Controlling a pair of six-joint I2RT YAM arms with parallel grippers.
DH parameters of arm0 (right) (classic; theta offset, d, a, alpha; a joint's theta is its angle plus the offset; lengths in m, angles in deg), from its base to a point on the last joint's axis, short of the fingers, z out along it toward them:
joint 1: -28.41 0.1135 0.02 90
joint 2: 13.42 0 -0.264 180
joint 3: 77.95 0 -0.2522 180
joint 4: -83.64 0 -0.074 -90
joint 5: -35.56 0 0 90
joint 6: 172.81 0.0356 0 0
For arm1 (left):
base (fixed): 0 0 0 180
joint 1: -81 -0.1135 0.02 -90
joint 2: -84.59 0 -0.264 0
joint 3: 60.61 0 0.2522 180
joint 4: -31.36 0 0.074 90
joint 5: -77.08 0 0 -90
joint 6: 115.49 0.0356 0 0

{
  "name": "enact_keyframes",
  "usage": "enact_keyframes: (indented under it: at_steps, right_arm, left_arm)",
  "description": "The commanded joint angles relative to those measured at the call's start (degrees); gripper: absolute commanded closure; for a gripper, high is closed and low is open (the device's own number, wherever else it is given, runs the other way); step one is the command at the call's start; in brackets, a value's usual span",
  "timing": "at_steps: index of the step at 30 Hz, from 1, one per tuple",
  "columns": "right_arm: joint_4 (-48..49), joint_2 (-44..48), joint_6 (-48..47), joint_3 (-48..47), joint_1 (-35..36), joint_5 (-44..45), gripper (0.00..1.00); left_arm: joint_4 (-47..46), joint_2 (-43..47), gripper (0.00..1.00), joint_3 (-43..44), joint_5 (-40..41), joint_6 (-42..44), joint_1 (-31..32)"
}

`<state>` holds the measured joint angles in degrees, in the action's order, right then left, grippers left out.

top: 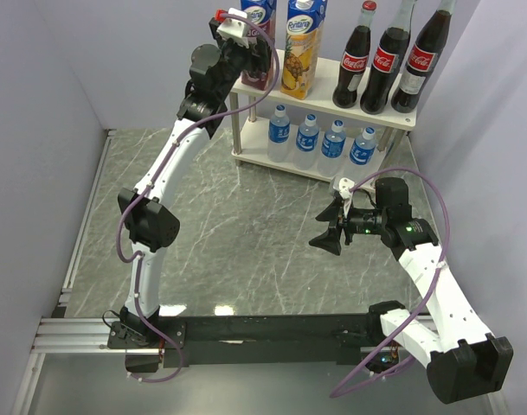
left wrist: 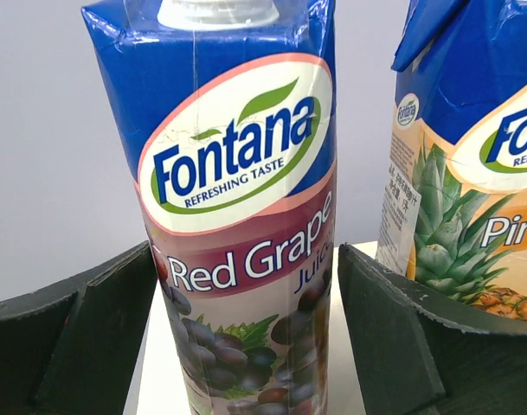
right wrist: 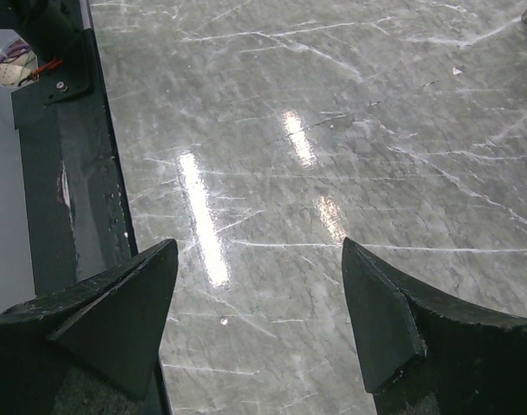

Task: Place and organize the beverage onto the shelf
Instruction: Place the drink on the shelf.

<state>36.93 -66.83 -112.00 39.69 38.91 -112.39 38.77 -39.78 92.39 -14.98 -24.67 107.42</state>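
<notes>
**1.** Tall blue-topped "Fontana" red grape juice carton [left wrist: 246,216]. Upright at the left end of the top board of the shelf. My left hand [left wrist: 246,259] is spread wide to either side of it, with the black fingers [left wrist: 99,320] just beside its two faces. Whether they press the carton I cannot tell.

**2.** Tall blue-topped pineapple juice carton [left wrist: 453,173]. Upright on the same board, just beside the grape carton on its right.

**3.** Three dark Coca-Cola bottles [top: 388,60] with red labels. Upright in a close row along the right half of the top board.

**4.** Four small clear water bottles [top: 307,138] with blue labels. Upright in a close row on the lower board, beneath the cartons and the Coca-Cola bottles.

**5.** Shelf [top: 272,164]: a two-tier rack of pale whitish boards on round metal legs. It stands at the far right corner of the bench and carries all nine drinks.

**6.** Bench [top: 246,233]: grey, marble-patterned and glossy, with light glare on it in the right wrist view.

**7.** My right hand [right wrist: 259,251]. The black fingers are spread with nothing between them. It hovers over the bare right half of the bench, on the near side of the shelf.

**8.** Black rail [top: 263,330]. It runs along the near edge of the bench, with both arm bases on it.

**9.** Purple cables [top: 121,238]. They loop loosely along both white arms.
</notes>
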Motion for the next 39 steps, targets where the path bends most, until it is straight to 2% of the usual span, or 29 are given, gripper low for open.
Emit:
enact_keyframes:
  at_steps: [1, 11, 16, 30, 36, 39]
  right_arm:
    - [1.66, 0.32, 0.1, -0.09, -0.22, -0.05, 0.17]
    - [1.57, 0.32, 0.01, -0.09, -0.22, 0.03, 0.17]
    - [1.57, 0.23, -0.08, -0.09, -0.22, 0.3, 0.17]
    - [1.57, -0.12, -0.69, -0.18, -0.22, 1.79, 0.17]
    - [1.75, 1.02, -1.48, -0.18, -0.31, 2.49, 0.17]
    - [2.8, 2.86, -1.75, 0.17, -0.83, 3.37, 0.16]
  left_arm:
    - [-3.41, 0.89, 0.12, 2.71, 0.22, -0.38, 0.3]
    - [-3.84, 1.86, 0.11, 1.83, -1.1, -2.84, 0.3]
    - [-4.46, 4.66, 0.0, -0.98, -1.89, -3.54, 0.3]
    - [-4.11, 13.98, 0.01, -7.49, -3.21, -3.45, 0.3]
    - [-5.34, 20.21, 0.01, -13.11, -4.96, -5.03, 0.3]
    - [-4.99, 25.13, 0.01, -19.76, -5.32, -6.0, 0.3]
